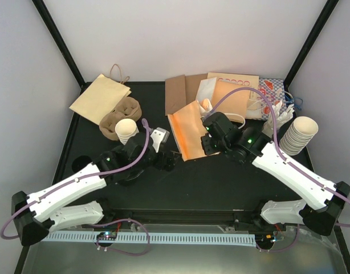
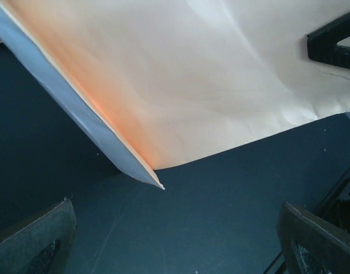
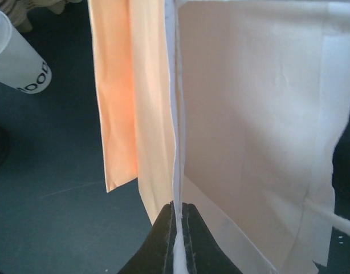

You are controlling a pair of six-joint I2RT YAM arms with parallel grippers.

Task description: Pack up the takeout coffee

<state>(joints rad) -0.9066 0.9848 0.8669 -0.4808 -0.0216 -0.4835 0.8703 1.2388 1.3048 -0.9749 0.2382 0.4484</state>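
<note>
No takeout coffee with a black lid shows in any view. A stack of cream paper cups (image 1: 126,130) with no lid showing stands beside the brown pulp carrier (image 1: 111,120); the right wrist view catches this stack (image 3: 18,63) at the top left. An orange-tinted paper bag (image 1: 189,134) with a white inside hangs over the middle of the table. My right gripper (image 1: 208,137) is shut on the bag's edge (image 3: 176,171), which runs up from between the pads. My left gripper (image 1: 166,157) is open just left of the bag's near corner (image 2: 158,185), with nothing between its fingers (image 2: 32,240).
A flat brown paper bag (image 1: 101,97) lies at the back left. Cardboard sheets (image 1: 180,91) and printed bags (image 1: 275,94) lie along the back. A leaning stack of lidless cream cups (image 1: 297,134) stands at the right. Black frame posts rise at both back corners.
</note>
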